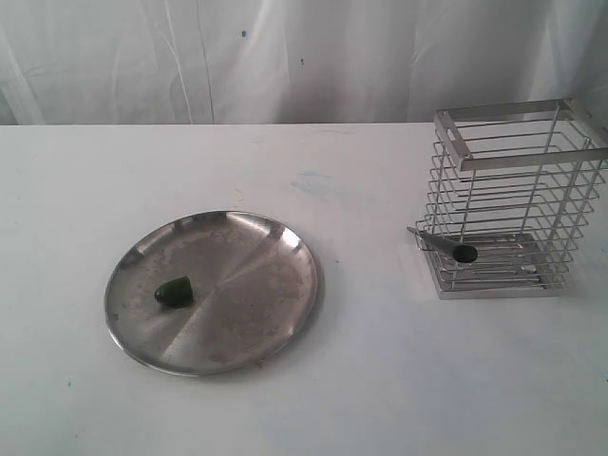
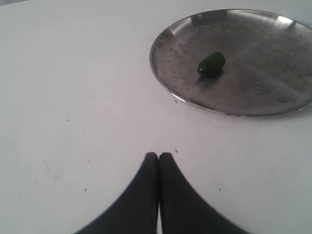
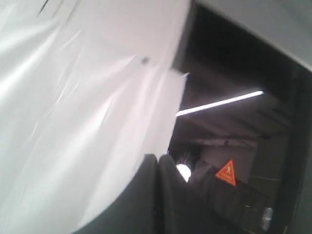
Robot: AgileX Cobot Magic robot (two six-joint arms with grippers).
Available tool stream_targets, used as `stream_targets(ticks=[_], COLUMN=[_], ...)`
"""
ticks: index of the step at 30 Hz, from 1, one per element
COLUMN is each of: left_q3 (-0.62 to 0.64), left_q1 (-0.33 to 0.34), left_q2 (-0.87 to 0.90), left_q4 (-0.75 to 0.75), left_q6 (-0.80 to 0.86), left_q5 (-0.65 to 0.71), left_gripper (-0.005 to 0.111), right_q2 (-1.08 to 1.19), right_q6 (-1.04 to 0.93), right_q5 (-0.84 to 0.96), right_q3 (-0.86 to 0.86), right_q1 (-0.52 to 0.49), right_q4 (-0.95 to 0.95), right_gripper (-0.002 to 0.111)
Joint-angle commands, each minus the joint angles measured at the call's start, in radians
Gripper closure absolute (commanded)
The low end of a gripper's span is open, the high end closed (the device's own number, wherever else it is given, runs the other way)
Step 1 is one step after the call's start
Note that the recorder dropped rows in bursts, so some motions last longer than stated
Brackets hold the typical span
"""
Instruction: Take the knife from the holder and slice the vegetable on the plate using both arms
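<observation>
Neither arm shows in the exterior view. The left pincer (image 2: 159, 156) has its two dark fingers pressed together, empty, hanging low over the worktop (image 2: 73, 122) short of the plate (image 2: 165, 73). The right pincer (image 3: 158, 158) is likewise closed and empty, tilted up off the worktop toward a white curtain (image 3: 73, 97).

— Can any text, brand or number be read on the things in view?

— None can be read. Only an orange triangular sign (image 3: 226, 173) is seen in the right wrist view, against a dark background; dark marks are carried on it, too blurred to be read.
</observation>
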Motion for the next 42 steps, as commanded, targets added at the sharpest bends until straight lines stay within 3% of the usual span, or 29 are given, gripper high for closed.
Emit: stream_targets(ticks=[1,6,10,11,13,14,16,18,20,21,22,24,27,32,37,42], left_q3=[0.003,0.003,0.003,0.003,0.003,0.003,0.003,0.003,0.003,0.003,0.003,0.003,0.003,0.003,0.003,0.003], left_q1=[-0.008,-0.008,-0.008,-0.008,-0.008,-0.008,-0.008,-0.008,-0.008,-0.008,-0.008,-0.008,-0.008,-0.008,-0.008,-0.008], left_q2=[-0.005,-0.005,-0.005,-0.005,-0.005,-0.005,-0.005,-0.005,-0.005,-0.005,-0.005,-0.005,-0.005,-0.005,-0.005,-0.005], left_q4=[-0.014,-0.014,-0.014,-0.014,-0.014,-0.014,-0.014,-0.014,-0.014,-0.014,-0.014,-0.014,-0.014,-0.014,-0.014,-0.014], left_q6=[0.003,0.003,0.003,0.003,0.003,0.003,0.003,0.003,0.003,0.003,0.003,0.003,0.003,0.003,0.003,0.003], left_q5=[0.001,0.001,0.001,0.001,0.001,0.001,0.001,0.001,0.001,0.001,0.001,0.001,0.001,0.001,0.001,0.001], left_gripper=[0.107,0.107,0.107,0.107,0.107,0.107,0.107,0.107,0.107,0.107,0.107,0.107,0.107,0.107,0.107,0.107], right_q2=[0.118,0.259,0.478,0.517,0.526,0.513,0.47,0.444,0.449,0.458,0.465,0.483,0.559,0.792,0.974,0.954], right_q6=[-0.283,-0.265,-0.23,-0.053,0.284,0.386,0.492,0.802,1.217,1.278,1.244,1.102,0.848,0.759,0.917,1.328], right_q5=[0.177,0.026,-0.522,-0.738,-0.973,-0.977,-0.698,-0.394,-0.206,-0.153,-0.107,0.018,0.224,0.42,0.609,0.689], right_q3=[0.047,0.097,0.109,0.109,0.109,0.112,0.147,0.179,0.192,0.19,0.183,0.157,0.103,-0.013,-0.138,-0.178], right_q1=[-0.001,-0.001,-0.001,-0.001,-0.001,-0.001,-0.001,-0.001,-0.001,-0.001,-0.001,-0.001,-0.001,-0.007,-0.025,-0.025], right_q4=[0.167,0.442,0.664,0.764,1.025,1.138,1.138,1.055,0.726,0.539,0.391,0.293,0.293,0.168,-0.23,-0.676], right_gripper=[0.108,0.108,0.108,0.108,0.108,0.108,0.108,0.108,0.108,0.108,0.108,0.108,0.108,0.108,0.108,0.108])
